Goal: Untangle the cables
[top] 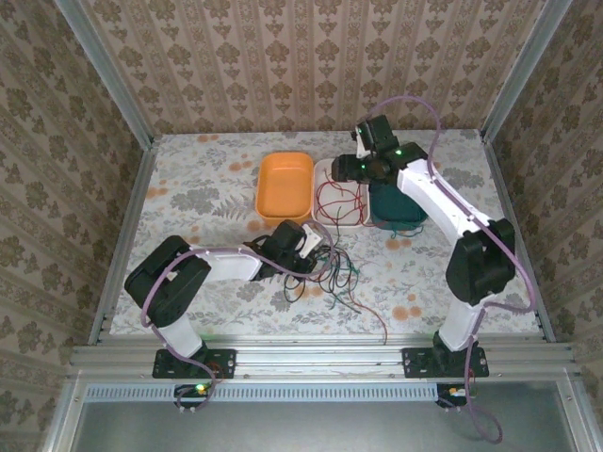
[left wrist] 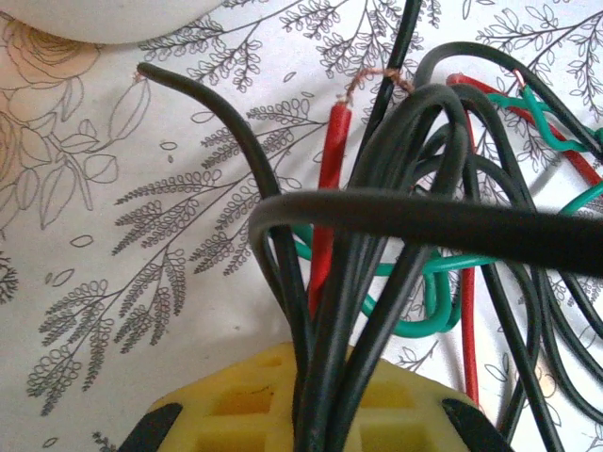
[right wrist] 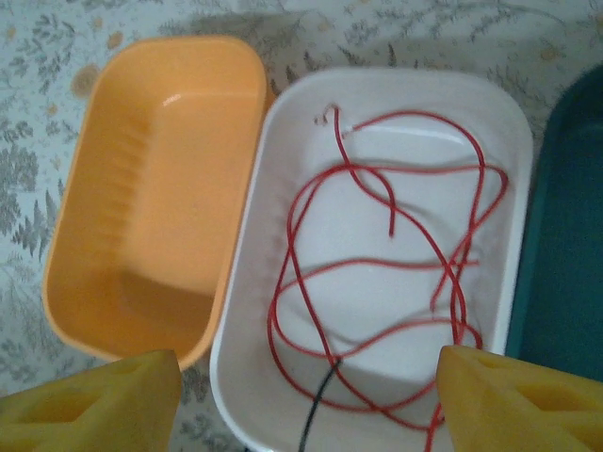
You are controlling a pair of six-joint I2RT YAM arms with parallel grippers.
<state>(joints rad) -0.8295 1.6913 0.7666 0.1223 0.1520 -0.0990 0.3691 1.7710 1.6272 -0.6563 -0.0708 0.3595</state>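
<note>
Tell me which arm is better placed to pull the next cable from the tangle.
Probably the right. The right tool is open and empty above the white tray, where a red cable lies. The left tool is shut on black cables in the tangle.

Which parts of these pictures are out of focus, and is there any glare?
Left wrist: the black cables nearest the lens are blurred, the table print is sharp. Right wrist: the yellow jaws look soft, slight glare on the orange tray. Top external: even light, soft shadows.
</note>
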